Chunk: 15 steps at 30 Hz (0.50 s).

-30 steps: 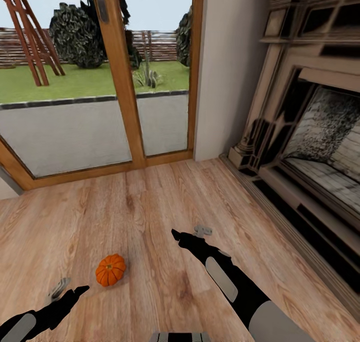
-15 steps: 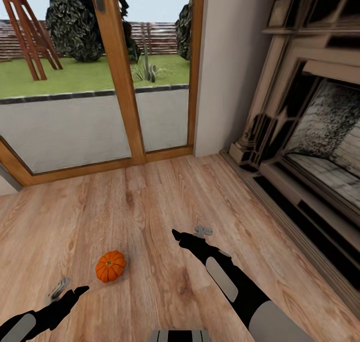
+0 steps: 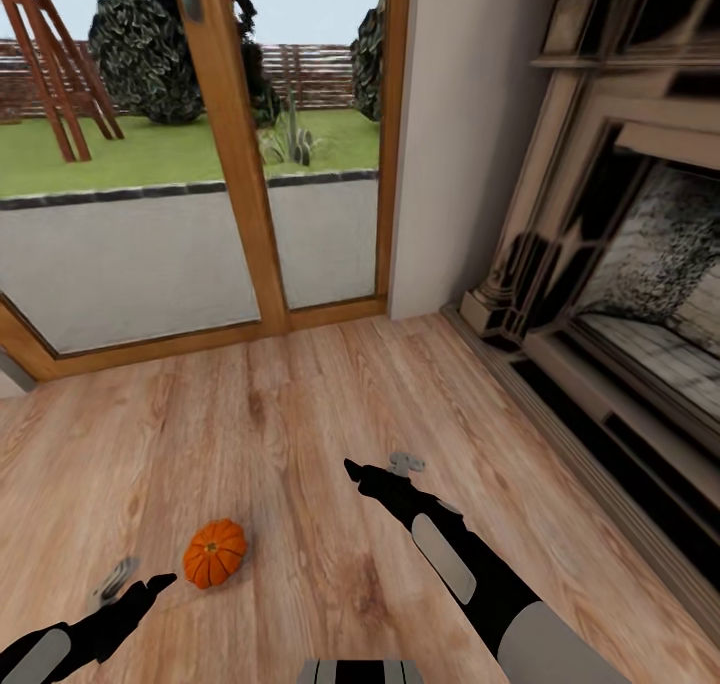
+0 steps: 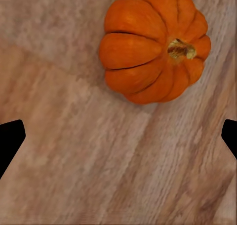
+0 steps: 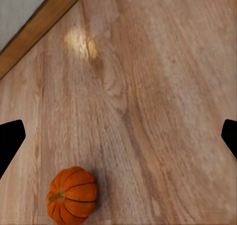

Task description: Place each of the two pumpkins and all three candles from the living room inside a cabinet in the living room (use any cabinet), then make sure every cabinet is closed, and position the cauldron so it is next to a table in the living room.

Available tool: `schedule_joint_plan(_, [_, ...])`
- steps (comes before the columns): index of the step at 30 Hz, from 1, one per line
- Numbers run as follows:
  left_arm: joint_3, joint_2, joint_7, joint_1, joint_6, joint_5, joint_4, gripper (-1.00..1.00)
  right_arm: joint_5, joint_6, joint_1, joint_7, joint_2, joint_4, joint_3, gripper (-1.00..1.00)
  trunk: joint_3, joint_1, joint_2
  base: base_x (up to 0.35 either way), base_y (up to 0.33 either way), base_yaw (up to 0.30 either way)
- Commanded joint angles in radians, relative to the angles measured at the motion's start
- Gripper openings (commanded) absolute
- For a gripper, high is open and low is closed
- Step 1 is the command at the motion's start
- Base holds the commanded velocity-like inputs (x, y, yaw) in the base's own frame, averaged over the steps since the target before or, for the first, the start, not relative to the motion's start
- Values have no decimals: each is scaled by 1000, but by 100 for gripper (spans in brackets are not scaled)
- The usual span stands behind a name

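From the head camera I see one pumpkin (image 3: 214, 553) lying on the wooden floor (image 3: 300, 414), well away from the glass door (image 3: 200, 164) and from the fireplace (image 3: 620, 264). My left gripper (image 3: 135, 584) hovers just beside it; the right gripper (image 3: 375, 469) hangs apart, nearer the fireplace side.

In the left wrist camera the pumpkin (image 4: 154, 43) sits ahead of the spread fingers (image 4: 10, 141), not yet between them.

In the right wrist camera the pumpkin (image 5: 72, 195) lies on the boards, and these fingers (image 5: 11, 138) are spread too, holding nothing.

I judge the task is at its beginning: this pumpkin is not grasped yet, and the cabinet, candles and cauldron steps remain, as far as I can see.
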Motion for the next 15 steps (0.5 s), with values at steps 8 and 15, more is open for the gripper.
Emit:
schedule_joint_plan(8, [-5, 5, -1, -1, 0, 7, 1, 100, -7, 3, 0, -1, 0, -2, 0, 100, -1, 0, 0, 158, 46, 0])
schedule_joint_plan(15, [-5, 7, -2, -1, 0, 7, 1, 100, -7, 3, 0, 0, 0, 0, 0, 100, -1, 0, 0, 126, 83, 0])
